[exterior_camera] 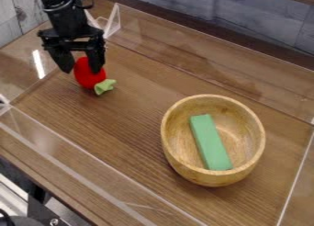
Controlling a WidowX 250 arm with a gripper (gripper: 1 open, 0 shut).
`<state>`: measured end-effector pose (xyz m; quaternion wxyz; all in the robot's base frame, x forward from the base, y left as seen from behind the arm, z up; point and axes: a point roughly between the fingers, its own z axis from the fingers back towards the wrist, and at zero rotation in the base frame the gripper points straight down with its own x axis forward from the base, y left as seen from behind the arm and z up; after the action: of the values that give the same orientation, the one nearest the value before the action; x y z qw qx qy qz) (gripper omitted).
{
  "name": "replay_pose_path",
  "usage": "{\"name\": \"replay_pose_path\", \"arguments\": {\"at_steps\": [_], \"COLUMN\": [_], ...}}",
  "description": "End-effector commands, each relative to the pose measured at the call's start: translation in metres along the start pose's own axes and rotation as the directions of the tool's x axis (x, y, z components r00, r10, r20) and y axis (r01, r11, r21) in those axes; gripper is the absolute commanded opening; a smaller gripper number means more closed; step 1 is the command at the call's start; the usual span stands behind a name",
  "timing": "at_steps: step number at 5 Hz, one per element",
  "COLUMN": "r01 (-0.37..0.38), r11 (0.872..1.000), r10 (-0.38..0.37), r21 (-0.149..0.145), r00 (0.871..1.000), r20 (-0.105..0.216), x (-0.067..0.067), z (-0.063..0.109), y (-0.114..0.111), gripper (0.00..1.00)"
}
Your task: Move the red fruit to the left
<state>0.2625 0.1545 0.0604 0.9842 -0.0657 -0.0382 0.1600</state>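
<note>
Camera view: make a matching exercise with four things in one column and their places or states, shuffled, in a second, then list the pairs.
Things:
1. fruit
2. block
3. bowl
4. tool

Places or states:
A. lying inside the bowl
B. open, pointing down over the fruit
C. on the table at the right, holding the block
D. on the table at the left, under the tool

Pairs: 1-D, 2-A, 3-C, 4-B

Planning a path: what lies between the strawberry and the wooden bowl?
Only bare table between strawberry and bowl, in the camera view.
</note>
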Motion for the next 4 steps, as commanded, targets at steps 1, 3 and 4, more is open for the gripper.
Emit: {"name": "replay_pose_path", "arguments": {"at_steps": [1, 3, 4], "r01": [0.082, 0.155, 0.175], "r11": [0.996, 0.987, 0.984], "r10": [-0.084, -0.158, -0.177], "r21": [0.03, 0.037, 0.041], "r00": [0.993, 0.984, 0.981], "r20": [0.08, 0.078, 0.077], "x": [0.01, 0.019, 0.025], "z": [0.024, 0.022, 0.023], "y": [-0.007, -0.007, -0.004], "gripper": [1.0, 1.0, 1.0]}}
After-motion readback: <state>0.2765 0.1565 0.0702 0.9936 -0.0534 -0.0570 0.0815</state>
